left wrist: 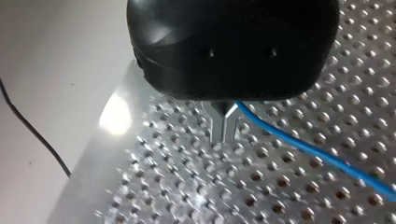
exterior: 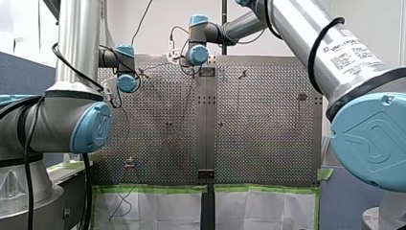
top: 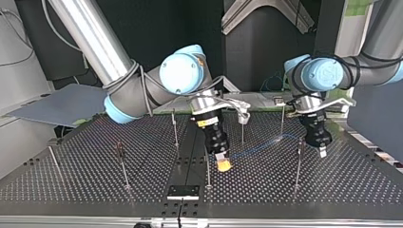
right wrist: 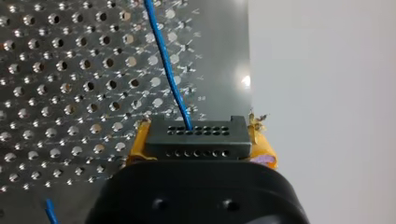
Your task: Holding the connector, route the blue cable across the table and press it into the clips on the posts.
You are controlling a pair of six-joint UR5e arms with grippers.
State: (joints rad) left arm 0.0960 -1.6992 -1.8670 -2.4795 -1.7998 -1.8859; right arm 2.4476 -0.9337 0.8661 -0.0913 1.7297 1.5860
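A: Yellow pads [right wrist: 137,145]. Is your right gripper [right wrist: 201,148] closed on something?

B: Yes. It's clamped tight on the dark connector [right wrist: 196,136], a pad on either side. The cable [right wrist: 169,77], blue, leaves the connector's face and runs ahead over the table [right wrist: 56,84].

A: Where's that in the top view?

B: About the middle, in the near half, high over the table and just right of a post [top: 207,166]. From there the cable goes right and farther off, toward a far post [top: 282,118].

A: Your left gripper [left wrist: 224,125]?

B: Metal fingers [left wrist: 216,128] only a thin slit apart, tips high above the table. The cable comes out just beside them. Can't tell if it's pinched. In the top view that gripper is right of the far post.

A: Cable in any clip?

B: Can't tell, too small.
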